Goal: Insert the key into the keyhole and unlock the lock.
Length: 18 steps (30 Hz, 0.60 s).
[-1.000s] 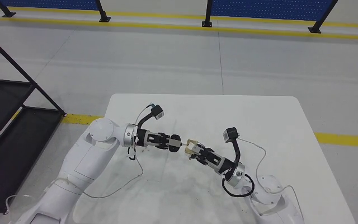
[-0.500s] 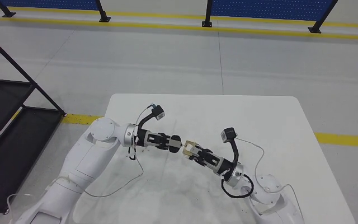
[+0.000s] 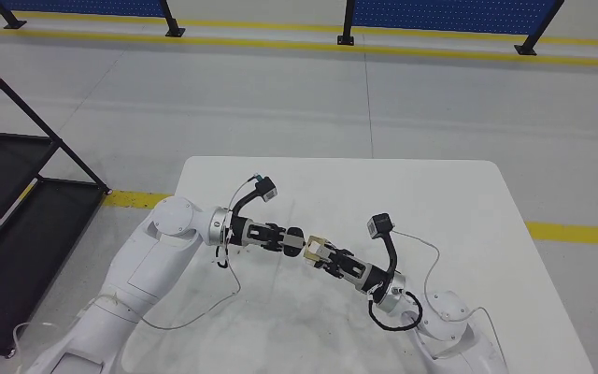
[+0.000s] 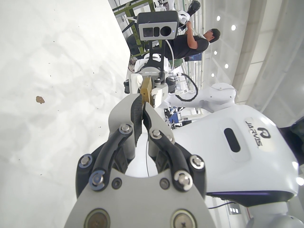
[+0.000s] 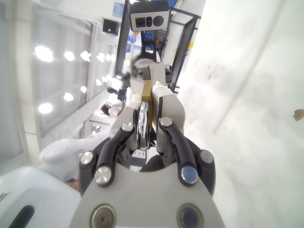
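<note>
Above the middle of the white table my two grippers meet tip to tip. My right gripper is shut on a brass padlock, its steel shackle lying back between the white fingers. My left gripper is shut on a thin key held edge-on between the black pads. The key's tip points at the bottom of the padlock and sits right against it; whether it has entered the keyhole is hidden. From above, the padlock sits between the left gripper and the right gripper.
A small brown speck lies on the tabletop below the grippers. A black rack stands on the floor off the table's left side. Blue barriers line the far floor.
The right arm has carried the padlock leftward toward the left gripper, closing the gap between padlock and key. The left gripper has hardly shifted.
</note>
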Each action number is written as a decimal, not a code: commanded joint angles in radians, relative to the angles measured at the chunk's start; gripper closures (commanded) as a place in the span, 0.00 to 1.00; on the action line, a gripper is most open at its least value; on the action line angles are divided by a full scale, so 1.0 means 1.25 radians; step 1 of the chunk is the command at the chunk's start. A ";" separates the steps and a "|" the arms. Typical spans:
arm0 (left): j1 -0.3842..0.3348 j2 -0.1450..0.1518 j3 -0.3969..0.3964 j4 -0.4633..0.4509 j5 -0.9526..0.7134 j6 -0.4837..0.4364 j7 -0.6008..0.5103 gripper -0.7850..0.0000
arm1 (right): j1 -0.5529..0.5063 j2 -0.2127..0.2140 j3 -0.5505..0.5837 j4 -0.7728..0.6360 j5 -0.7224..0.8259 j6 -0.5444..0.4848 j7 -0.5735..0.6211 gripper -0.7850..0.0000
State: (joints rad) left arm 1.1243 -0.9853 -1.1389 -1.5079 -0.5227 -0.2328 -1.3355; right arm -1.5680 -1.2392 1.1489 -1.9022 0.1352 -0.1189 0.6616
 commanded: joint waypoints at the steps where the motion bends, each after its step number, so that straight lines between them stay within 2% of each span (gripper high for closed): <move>1: 0.000 0.000 0.001 0.001 -0.003 -0.001 -0.001 1.00 | 0.000 0.001 -0.001 0.000 0.001 0.001 -0.001 1.00; 18: -0.004 -0.002 0.008 0.011 -0.014 0.000 -0.005 1.00 | 0.004 0.007 -0.006 0.003 0.011 0.003 -0.011 1.00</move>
State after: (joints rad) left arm 1.1189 -0.9879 -1.1289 -1.4950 -0.5401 -0.2340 -1.3421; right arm -1.5628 -1.2304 1.1424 -1.8986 0.1472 -0.1165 0.6482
